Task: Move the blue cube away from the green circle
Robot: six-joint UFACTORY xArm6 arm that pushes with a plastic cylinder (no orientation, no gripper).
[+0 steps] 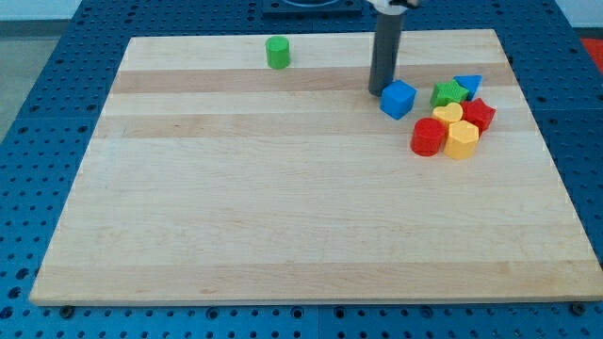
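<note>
The blue cube sits on the wooden board at the view's upper right. The green circle, a short green cylinder, stands near the board's top edge, well to the left of the cube. My tip is on the board just left of the blue cube, at its upper left corner, touching it or nearly so. The dark rod rises straight up from there out of the view's top.
Right of the blue cube lies a tight cluster: a green star, a blue triangle, a red star-like block, a yellow heart, a red cylinder and a yellow hexagon. The board's right edge is close by.
</note>
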